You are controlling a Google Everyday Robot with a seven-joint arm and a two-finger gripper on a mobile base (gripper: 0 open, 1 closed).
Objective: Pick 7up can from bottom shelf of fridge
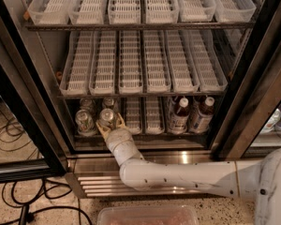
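Observation:
The 7up can (106,116), silver top with a green body, stands at the front of the second lane of the fridge's (33,102) bottom shelf (152,117). My gripper (110,122) reaches in from below over the steel base grille (96,184), and its yellowish fingers (101,128) sit on either side of this can, closed against it. A second similar can (84,121) stands just to its left, and two more stand behind them.
Two white-capped bottles (180,114) (202,114) stand in the right lanes of the bottom shelf. The two upper racks (140,71) hold nothing. The black door frame (264,69) stands open at left. Cables (11,139) lie on the floor at left. A clear tub (147,215) sits at the bottom edge.

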